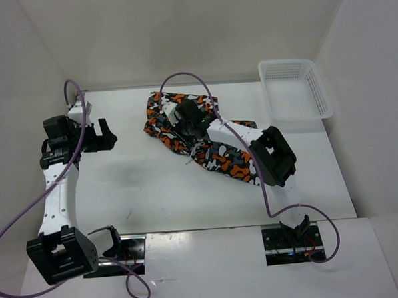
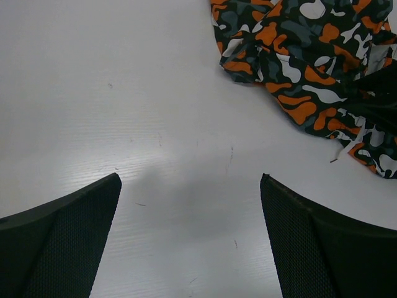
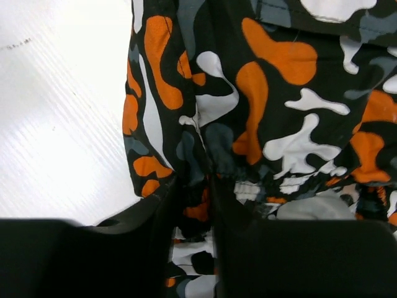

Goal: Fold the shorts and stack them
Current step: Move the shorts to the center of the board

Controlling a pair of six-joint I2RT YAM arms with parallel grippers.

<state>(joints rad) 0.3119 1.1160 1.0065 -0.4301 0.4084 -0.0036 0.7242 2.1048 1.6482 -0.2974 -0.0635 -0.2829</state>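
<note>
The shorts (image 1: 228, 162), crumpled near the middle of the table (image 1: 141, 185), are pinched at a bunched fold by the right gripper (image 3: 193, 183), apparently so they can be pulled flat for folding, while the left gripper (image 2: 190, 180) is held wide open, empty, near them.

shorts (image 1: 221, 160): orange/white/grey/black camo blotches. bench (image 1: 154, 191) white, basket (image 1: 300, 113) white mesh. left hand (image 2: 189, 208), right hand (image 3: 195, 189) black. cables (image 1: 182, 74) purple.

open table (image 1: 154, 185) left of shorts (image 1: 161, 124), basket (image 1: 296, 90) at far-right corner
</note>
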